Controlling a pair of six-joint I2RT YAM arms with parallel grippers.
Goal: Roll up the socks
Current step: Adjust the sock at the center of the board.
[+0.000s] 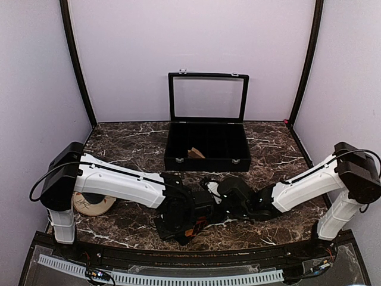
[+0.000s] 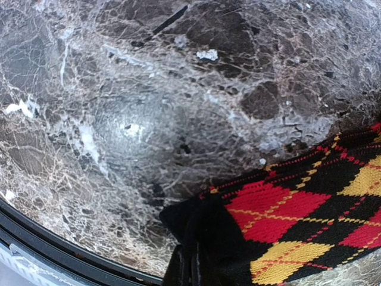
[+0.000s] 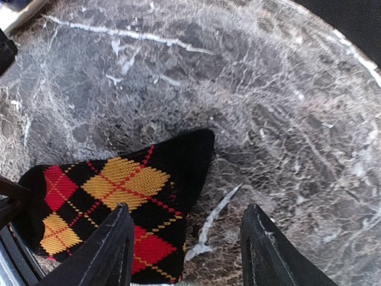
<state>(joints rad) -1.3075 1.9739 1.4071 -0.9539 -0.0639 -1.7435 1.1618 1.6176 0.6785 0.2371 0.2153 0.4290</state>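
A black case (image 1: 206,161) stands open at the marble table's (image 1: 131,140) back, a pale disc (image 1: 95,206) at left.

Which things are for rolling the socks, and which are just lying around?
For the job: argyle sock; tan-brown thing, maybe the other sock.
Just lying about: black compartment case holding that tan-brown thing; round pale disc.

One argyle sock (image 3: 119,179) lies before the one black case (image 1: 207,162). One tan-brown sock (image 1: 194,153) sits inside that case.
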